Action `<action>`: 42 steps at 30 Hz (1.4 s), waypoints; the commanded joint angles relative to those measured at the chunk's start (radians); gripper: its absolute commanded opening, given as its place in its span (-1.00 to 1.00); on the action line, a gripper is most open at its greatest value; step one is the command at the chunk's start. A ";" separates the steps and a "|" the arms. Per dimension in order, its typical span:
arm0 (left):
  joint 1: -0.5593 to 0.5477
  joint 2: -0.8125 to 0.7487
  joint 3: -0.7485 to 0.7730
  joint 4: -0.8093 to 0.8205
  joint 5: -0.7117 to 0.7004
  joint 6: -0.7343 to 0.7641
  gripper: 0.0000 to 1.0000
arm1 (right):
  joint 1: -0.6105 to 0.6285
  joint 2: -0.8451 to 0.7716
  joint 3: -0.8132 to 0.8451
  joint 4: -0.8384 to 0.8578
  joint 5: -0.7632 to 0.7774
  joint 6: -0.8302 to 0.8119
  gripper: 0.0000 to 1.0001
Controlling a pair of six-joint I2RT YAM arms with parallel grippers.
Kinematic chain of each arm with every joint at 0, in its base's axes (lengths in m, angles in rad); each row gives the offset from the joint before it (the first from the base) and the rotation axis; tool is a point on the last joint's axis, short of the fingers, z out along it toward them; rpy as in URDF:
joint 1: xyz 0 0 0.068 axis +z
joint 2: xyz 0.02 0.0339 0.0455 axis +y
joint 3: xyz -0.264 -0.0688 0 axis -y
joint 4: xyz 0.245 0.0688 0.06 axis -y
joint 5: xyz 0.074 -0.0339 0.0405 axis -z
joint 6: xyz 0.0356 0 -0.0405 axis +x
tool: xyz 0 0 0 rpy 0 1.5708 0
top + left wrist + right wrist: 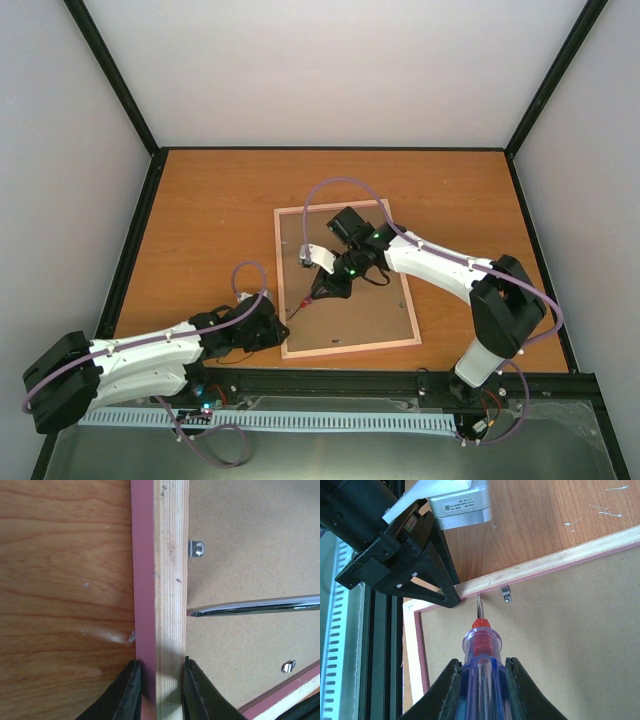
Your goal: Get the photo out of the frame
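The frame (pixel 385 315) lies face down on the table, its brown hardboard back (pixel 560 645) up inside a pale wood rim (pixel 170 580) with a pink edge. The photo is hidden under the back. My left gripper (pixel 161 666) is shut on the frame's left rim near its front corner (pixel 285 325). My right gripper (pixel 482 662) is shut on a screwdriver (pixel 480 640) with a clear blue and red handle. Its blade tip (pixel 197 613) touches the inner edge of that rim, close to a small metal tab (pixel 505 594).
A second metal tab (pixel 288 666) sits near the frame's front rim. The orange wood table (pixel 210 220) is walled by black rails and white panels. My left arm's wrist (pixel 395 545) crowds the frame's corner beside the screwdriver.
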 commanded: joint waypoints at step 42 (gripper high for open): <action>-0.011 0.000 -0.059 0.016 -0.003 -0.034 -0.99 | 0.019 0.016 0.017 0.110 0.425 0.082 -0.94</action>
